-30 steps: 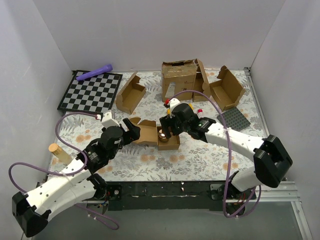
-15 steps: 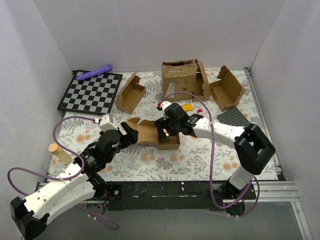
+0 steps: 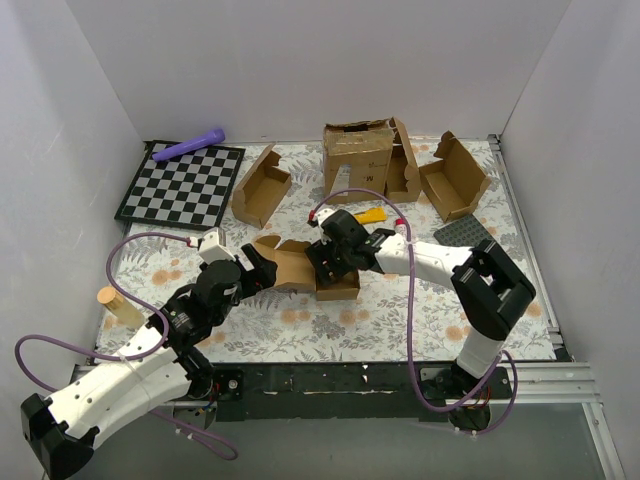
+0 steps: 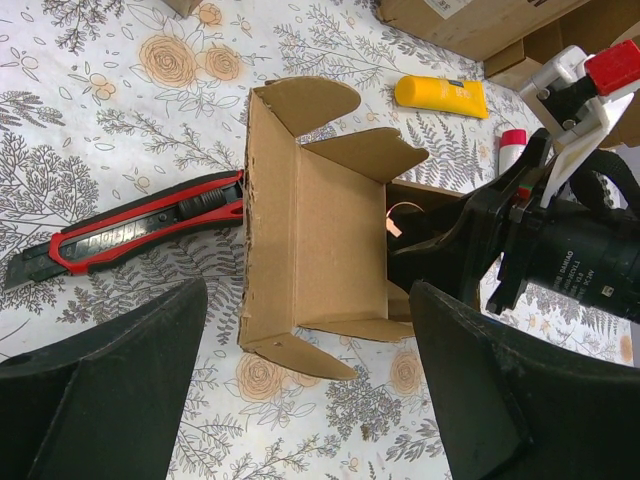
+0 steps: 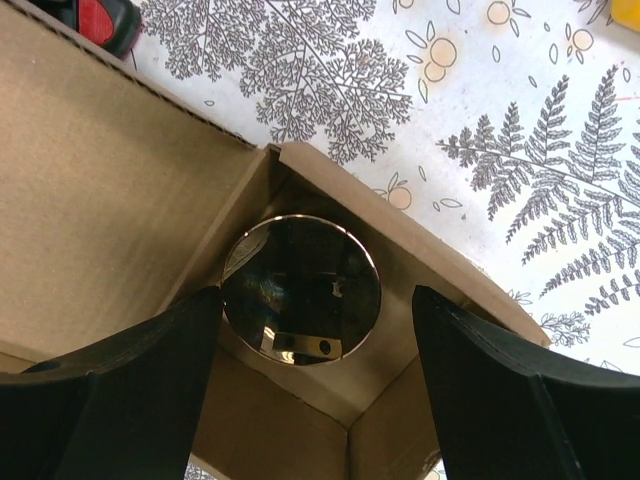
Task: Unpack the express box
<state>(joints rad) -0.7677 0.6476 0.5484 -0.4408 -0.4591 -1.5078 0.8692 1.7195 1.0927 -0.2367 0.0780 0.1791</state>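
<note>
Chessboard [image 3: 182, 186]: far-left, flat.
Purple cyl. [image 3: 190, 147]: at chessboard's far edge.
Battered carton [image 3: 358, 158]: far centre.
Mailer L [image 3: 260, 187], mailer R [image 3: 455, 178]: lids open, flanking carton.
Yellow tube [image 4: 440, 95]: lying nr carton.
Red knife [image 4: 140, 225]: flat on floral cloth [image 4: 120, 120].
Wooden peg [image 3: 119, 307]: left edge.

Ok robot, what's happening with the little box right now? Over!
Left gripper open, facing express box. Right gripper open, reaching into it, straddling shiny round thing. Red box cutter beside box, not blocking. Over.
</note>
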